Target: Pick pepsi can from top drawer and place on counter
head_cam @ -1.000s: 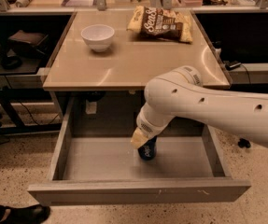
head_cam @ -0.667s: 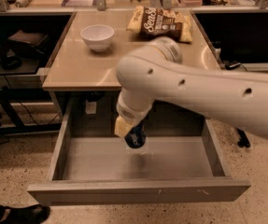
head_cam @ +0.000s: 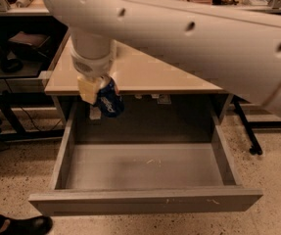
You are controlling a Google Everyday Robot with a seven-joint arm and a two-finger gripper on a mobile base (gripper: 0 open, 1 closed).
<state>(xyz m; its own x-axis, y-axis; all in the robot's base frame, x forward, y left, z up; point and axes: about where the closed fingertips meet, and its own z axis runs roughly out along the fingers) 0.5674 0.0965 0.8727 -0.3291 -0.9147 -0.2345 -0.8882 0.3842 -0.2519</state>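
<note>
The pepsi can [head_cam: 109, 100], dark blue with white lettering, hangs tilted in my gripper [head_cam: 97, 92], which is shut on it. It is held in the air above the back left of the open top drawer [head_cam: 145, 199], level with the front edge of the counter [head_cam: 150, 72]. The drawer's grey floor is bare. My white arm crosses the top of the view and hides most of the counter top.
Dark shelves and cables [head_cam: 12, 58] stand left of the counter. A table leg with a castor [head_cam: 250, 141] is at the right. A dark shoe [head_cam: 17, 225] is at the bottom left on the speckled floor.
My gripper has lifted the pepsi can out of the drawer and moved it up and to the left, to the counter's front edge. The arm now fills the top of the view.
</note>
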